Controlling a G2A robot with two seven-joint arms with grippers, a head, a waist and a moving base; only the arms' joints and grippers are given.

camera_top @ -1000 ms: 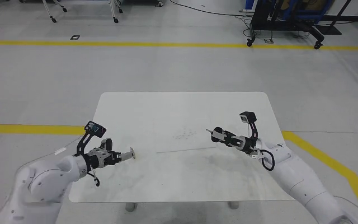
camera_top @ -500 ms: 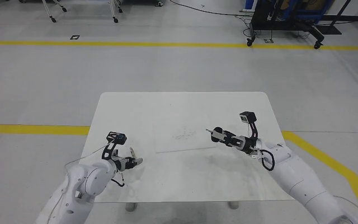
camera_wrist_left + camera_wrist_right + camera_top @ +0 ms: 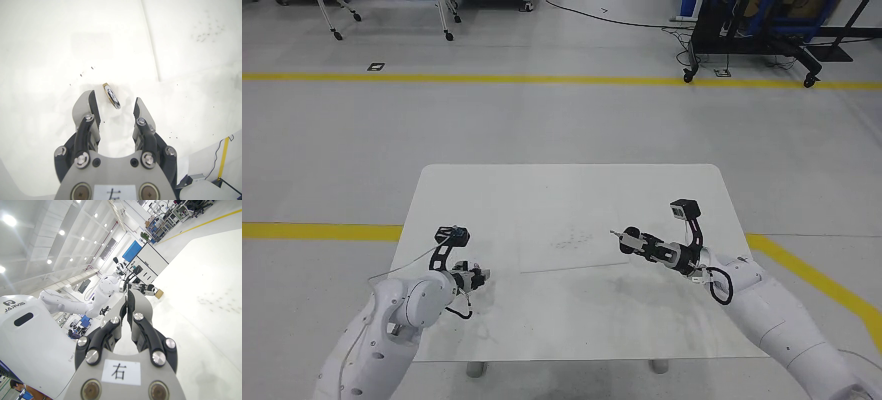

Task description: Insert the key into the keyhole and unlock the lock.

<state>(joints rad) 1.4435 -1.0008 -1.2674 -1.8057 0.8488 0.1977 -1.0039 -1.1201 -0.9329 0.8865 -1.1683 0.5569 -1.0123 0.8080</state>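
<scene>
My left gripper (image 3: 115,95) is open, low over the left part of the table (image 3: 572,200). Its fingers stand on either side of the brass lock (image 3: 112,96) with a gap on each side, and the lock rests on the table surface, shackle uppermost. My right gripper (image 3: 128,294) is above the table's right half, well apart from the lock, with its pads pressed together on the key (image 3: 614,236), of which a thin tip projects toward the table's middle.

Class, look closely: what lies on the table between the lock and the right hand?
Bare table: in the top view only a faint line and dark specks lie between the lock and the right hand.
</scene>
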